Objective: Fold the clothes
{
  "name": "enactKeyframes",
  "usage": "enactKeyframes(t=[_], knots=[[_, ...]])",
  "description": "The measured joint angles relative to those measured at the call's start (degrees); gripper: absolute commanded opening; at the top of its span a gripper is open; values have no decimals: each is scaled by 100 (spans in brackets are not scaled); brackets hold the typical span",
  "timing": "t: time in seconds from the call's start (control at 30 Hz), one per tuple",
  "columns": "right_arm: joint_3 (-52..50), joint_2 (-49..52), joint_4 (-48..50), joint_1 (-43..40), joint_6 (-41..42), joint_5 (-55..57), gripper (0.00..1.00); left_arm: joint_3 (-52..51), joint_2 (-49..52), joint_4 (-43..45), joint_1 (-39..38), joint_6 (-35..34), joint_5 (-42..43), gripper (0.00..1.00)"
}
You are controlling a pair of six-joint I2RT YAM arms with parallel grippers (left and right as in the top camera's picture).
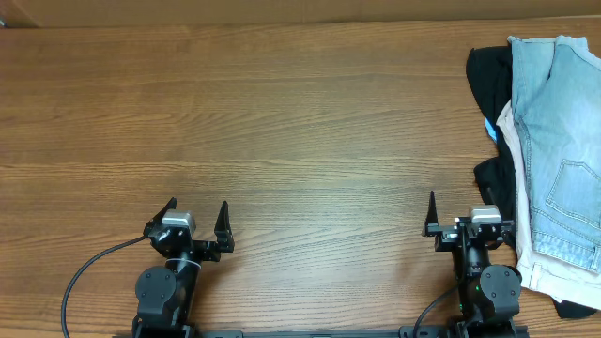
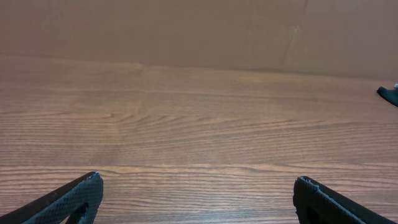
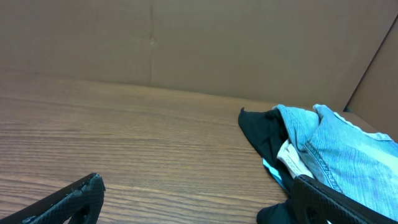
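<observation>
The light-blue denim shorts (image 1: 562,141) lie on top of a pile at the table's right edge, a stitched pocket showing. In the right wrist view they (image 3: 348,155) lie to the right, ahead of the fingers. My right gripper (image 1: 460,218) is open and empty, just left of the pile; its right finger sits next to the black cloth (image 3: 198,186). My left gripper (image 1: 197,218) is open and empty at the front left, far from the shorts, over bare wood (image 2: 198,190).
Under the shorts lie a cream-beige garment (image 1: 543,268) and a black garment (image 1: 490,66). The wooden table (image 1: 282,122) stretches wide to the left of the pile. A cardboard wall (image 3: 186,37) stands behind the table.
</observation>
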Motion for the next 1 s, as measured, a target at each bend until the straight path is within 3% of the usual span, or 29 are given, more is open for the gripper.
enactKeyframes(t=[0.13,0.3,0.5,1.0], knots=[[0,-28,227,101,1172,-476,100,0,-369,74,861,1917,-599,100],[0,-28,229,116,1672,-660,100,0,-393,66,922,2785,-857,100],[0,-28,227,118,1886,-763,100,0,-393,66,922,3176,-966,100],[0,-26,225,118,1967,-769,100,0,-393,68,922,3305,-988,100]])
